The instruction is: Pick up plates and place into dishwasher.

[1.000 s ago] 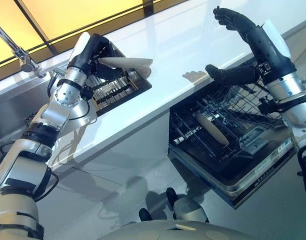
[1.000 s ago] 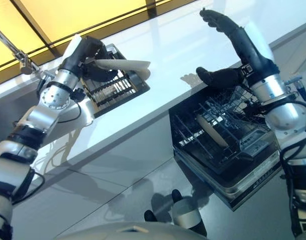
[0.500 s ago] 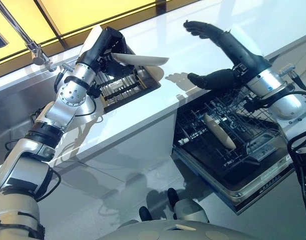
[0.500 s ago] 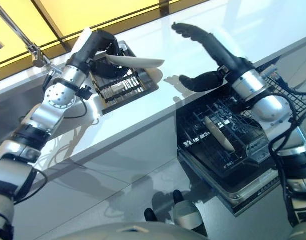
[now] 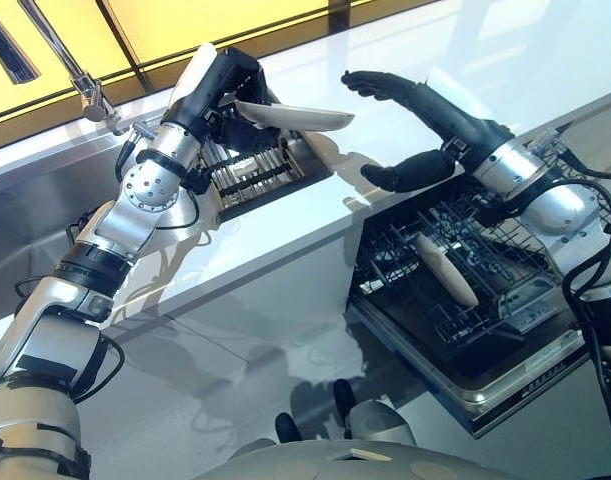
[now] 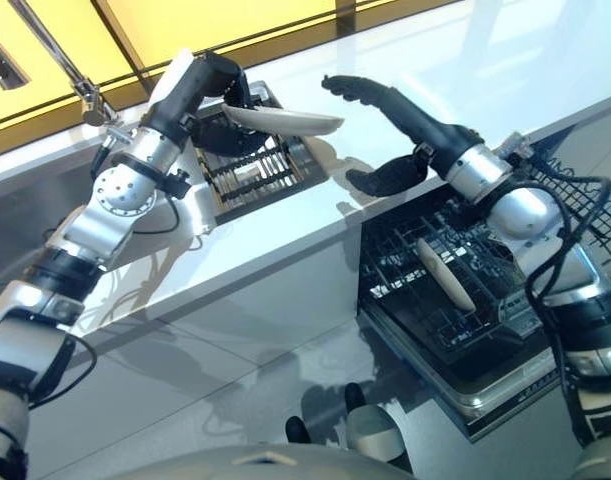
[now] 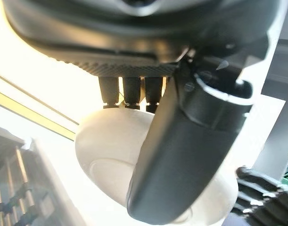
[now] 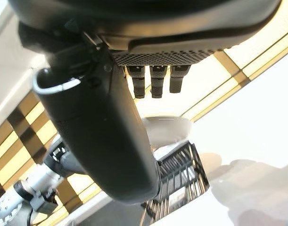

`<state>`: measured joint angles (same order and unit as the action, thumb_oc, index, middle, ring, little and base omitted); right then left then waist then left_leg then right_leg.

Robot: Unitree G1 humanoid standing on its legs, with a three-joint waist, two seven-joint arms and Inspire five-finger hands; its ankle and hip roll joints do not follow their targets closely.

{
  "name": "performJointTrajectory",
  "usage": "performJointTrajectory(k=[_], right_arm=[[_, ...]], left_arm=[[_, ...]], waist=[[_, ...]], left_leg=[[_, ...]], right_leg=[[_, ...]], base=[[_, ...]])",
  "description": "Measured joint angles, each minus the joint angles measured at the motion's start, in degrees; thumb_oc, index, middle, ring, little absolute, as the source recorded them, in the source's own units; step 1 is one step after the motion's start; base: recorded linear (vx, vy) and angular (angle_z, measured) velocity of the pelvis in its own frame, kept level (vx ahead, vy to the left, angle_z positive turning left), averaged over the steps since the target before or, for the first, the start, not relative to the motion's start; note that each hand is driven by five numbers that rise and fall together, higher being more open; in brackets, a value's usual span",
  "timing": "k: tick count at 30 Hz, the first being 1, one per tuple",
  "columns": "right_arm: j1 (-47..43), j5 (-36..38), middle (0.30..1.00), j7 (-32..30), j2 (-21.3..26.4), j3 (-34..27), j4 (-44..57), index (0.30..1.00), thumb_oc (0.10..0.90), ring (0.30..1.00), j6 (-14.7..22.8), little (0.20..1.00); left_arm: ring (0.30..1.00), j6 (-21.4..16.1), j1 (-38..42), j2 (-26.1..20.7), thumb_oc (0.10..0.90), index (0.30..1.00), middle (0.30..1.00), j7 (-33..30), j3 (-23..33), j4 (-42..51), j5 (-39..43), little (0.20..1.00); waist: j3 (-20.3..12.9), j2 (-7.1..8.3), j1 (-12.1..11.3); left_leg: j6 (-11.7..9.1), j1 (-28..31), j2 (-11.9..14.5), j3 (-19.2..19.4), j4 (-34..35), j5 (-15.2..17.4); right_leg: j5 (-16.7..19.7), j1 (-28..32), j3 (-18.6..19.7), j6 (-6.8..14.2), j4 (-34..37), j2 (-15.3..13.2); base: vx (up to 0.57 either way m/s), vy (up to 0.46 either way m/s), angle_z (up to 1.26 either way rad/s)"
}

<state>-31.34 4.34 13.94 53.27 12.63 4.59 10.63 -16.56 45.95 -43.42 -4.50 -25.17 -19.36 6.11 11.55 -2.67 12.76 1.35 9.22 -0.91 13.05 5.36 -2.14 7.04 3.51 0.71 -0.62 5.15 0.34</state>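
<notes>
The white plate (image 5: 295, 115) is pinched in my left hand (image 5: 223, 88), held roughly upright in the air above the dark drying rack (image 5: 255, 170) that sits on the white counter (image 5: 405, 60). In the left wrist view, my thumb (image 7: 181, 160) presses across the plate's near face while my fingers (image 7: 129, 92) reach behind its rim. The plate does not touch the rack or the counter.

My right hand (image 5: 425, 120) is raised above the counter, just beside the free edge of the plate and apart from it. Its fingers (image 6: 360, 88) are spread and extended above the plate's level; its thumb (image 6: 385, 176) reaches out lower down, so that the hand forms a wide open span facing the plate. It holds nothing. In the right wrist view, the plate (image 8: 165, 127) shows past my straight fingers, with the drying rack below it.

A second plate (image 5: 447, 270) stands on edge in the lower wire rack (image 5: 425, 300) of the open dishwasher (image 5: 505, 370), which is pulled out below the counter's front edge. An upper wire basket (image 6: 570, 190) sits behind my right arm.

A sink (image 5: 35, 210) is set into the counter's left end, with a faucet (image 5: 80, 85) above it.
</notes>
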Motion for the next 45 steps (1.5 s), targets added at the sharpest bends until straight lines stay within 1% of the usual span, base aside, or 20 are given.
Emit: performJointTrajectory(k=[10,16,17,18,19,22,30,43,44,45], right_arm=[[-2.27,0.00,0.900,0.03,-0.71,1.89,-0.08,0.900,0.800,0.900,-0.21,0.900],[-3.32,0.01,0.900,0.01,-2.31,1.90,-0.10,0.900,0.800,0.900,-0.47,0.900],[-3.32,0.01,0.709,-0.01,-2.72,1.93,-0.10,0.709,0.578,0.709,-0.52,0.678],[-3.34,0.01,0.392,-0.15,-2.94,2.14,-0.10,0.392,0.207,0.392,-0.52,0.307],[-3.38,0.00,0.300,-0.17,-2.93,2.37,-0.10,0.300,0.100,0.300,-0.52,0.200],[-4.30,-0.01,0.300,-0.32,-2.94,4.13,-0.22,0.300,0.100,0.300,-0.52,0.200],[-5.04,-1.10,0.300,-3.01,-2.94,4.04,-0.46,0.300,0.100,0.300,-0.44,0.200],[-5.37,-2.83,0.300,-3.94,-2.91,4.04,-0.49,0.300,0.100,0.300,-0.04,0.200],[-5.37,-2.83,0.300,-3.99,-2.90,4.04,-0.52,0.300,0.100,0.300,-0.04,0.200],[-5.37,-2.83,0.300,-4.06,-2.90,4.04,-0.57,0.300,0.100,0.300,-0.02,0.200]], left_arm=[[0.300,-0.09,0.59,0.10,0.100,0.300,0.300,1.12,-1.08,3.15,1.26,0.200],[0.300,-0.05,0.61,2.62,0.100,0.300,0.300,1.54,-1.57,3.15,2.26,0.200],[0.300,0.03,0.61,3.21,0.100,0.300,0.300,1.59,-1.62,3.15,2.91,0.200],[0.300,0.06,0.61,4.02,0.100,0.300,0.300,1.64,-1.63,3.15,3.46,0.200],[0.300,0.07,0.61,4.50,0.100,0.300,0.300,1.64,-1.63,3.15,3.65,0.200],[0.300,0.10,0.61,5.30,0.100,0.300,0.300,1.75,-1.89,3.15,3.96,0.200],[0.300,0.51,0.60,6.13,0.100,0.300,0.300,2.91,-2.16,3.17,3.96,0.200],[0.300,0.63,0.60,6.12,0.100,0.300,0.300,3.42,-2.19,3.17,3.96,0.200],[0.507,0.63,0.60,6.12,0.342,0.507,0.507,3.44,-2.19,3.17,3.96,0.442],[0.900,0.65,0.60,6.12,0.800,0.900,0.900,3.44,-2.19,3.17,3.96,0.900]], waist=[[-0.14,0.25,-0.22],[-0.15,0.26,-0.21],[-0.15,0.26,-0.21],[-0.15,0.26,-0.22],[-0.15,0.26,-0.23],[-0.15,0.26,-0.07],[-0.15,0.27,-0.19],[-0.15,0.27,-0.21],[-0.15,0.27,-0.21],[-0.15,0.27,-0.21]], left_leg=[[0.20,0.03,-0.20,-0.52,-0.01,-0.13],[0.23,0.09,-0.22,-0.53,-0.01,-0.15],[0.23,0.09,-0.22,-0.53,-0.01,-0.15],[0.23,0.09,-0.22,-0.54,-0.01,-0.15],[0.23,0.09,-0.22,-0.54,-0.01,-0.15],[0.23,0.09,-0.21,-0.52,-0.01,-0.15],[0.24,0.10,-0.22,-0.55,-0.01,-0.15],[0.25,0.10,-0.21,-0.61,0.00,-0.16],[0.25,0.10,-0.22,-0.61,0.00,-0.16],[0.25,0.11,-0.22,-0.62,0.00,-0.16]], right_leg=[[-0.03,0.25,-0.17,0.04,0.01,-0.17],[-0.03,0.32,-0.17,0.04,0.01,-0.19],[-0.03,0.32,-0.16,0.04,0.01,-0.19],[-0.03,0.32,-0.17,0.04,0.01,-0.19],[-0.03,0.32,-0.17,0.04,0.01,-0.19],[-0.03,0.32,-0.15,0.04,0.01,-0.19],[-0.03,0.34,-0.16,0.04,0.01,-0.20],[-0.03,0.38,-0.22,0.04,0.02,-0.20],[-0.03,0.38,-0.22,0.04,0.02,-0.20],[-0.03,0.39,-0.22,0.04,0.02,-0.20]], base=[[0.00,0.000,0.01],[0.00,0.000,0.00],[0.00,0.000,0.00],[0.00,0.000,0.00],[0.00,0.000,0.00],[0.00,0.000,0.00],[0.00,0.000,0.00],[0.00,0.000,0.00],[0.00,0.000,0.00],[0.00,0.000,0.00]])
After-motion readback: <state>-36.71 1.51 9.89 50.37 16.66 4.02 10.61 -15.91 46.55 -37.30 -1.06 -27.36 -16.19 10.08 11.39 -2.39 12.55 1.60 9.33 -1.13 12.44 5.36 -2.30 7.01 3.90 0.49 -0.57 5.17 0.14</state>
